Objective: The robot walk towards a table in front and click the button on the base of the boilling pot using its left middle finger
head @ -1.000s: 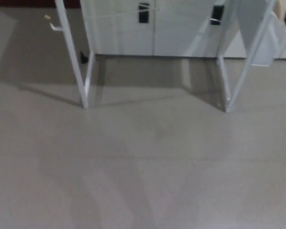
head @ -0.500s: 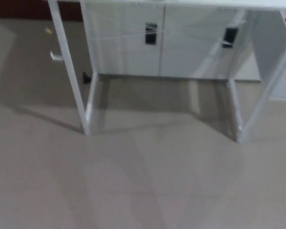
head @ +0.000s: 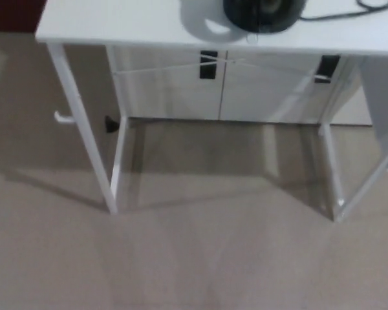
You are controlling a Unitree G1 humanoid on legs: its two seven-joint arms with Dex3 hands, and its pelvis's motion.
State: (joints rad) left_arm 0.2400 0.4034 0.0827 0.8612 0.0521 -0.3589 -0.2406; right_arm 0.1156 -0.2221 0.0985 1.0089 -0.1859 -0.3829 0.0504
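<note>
I see no robot hand from my head camera, so I cannot tell if either hand is wide, narrow or holding something.

At the far upper left corner there is a dark red strip [head: 13, 14] behind the table. Below it the floor [head: 194, 258] is plain grey-tan and smooth, with soft shadows on it. It fills the whole lower half of the frame.

The table [head: 116, 22] runs across the top of the frame. Its top is flat, white and smooth. Its thin white legs [head: 84, 129] are straight bars, and the ones on the left slant down to the floor at left of center. A small white hook [head: 63, 117] sticks out left of that leg. A little black thing [head: 111, 124] sits low by the inner left leg; it is too small for me to tell what it is.

Behind the table, under the top, stands a white cupboard [head: 174, 90] with flat doors. Two black handles [head: 208, 64] show on it, one near the middle and one to the right.

The pot base [head: 264, 14] sits on the table at the top, right of center, near the front edge. It is round, black and a bit shiny, and the frame cuts off its top. Being round, it has no long side that I can see. I cannot make out the button. A black cord [head: 349, 13] runs from it to the right, toward the upper right corner.

The right legs [head: 333, 174] come down at the right side.
</note>
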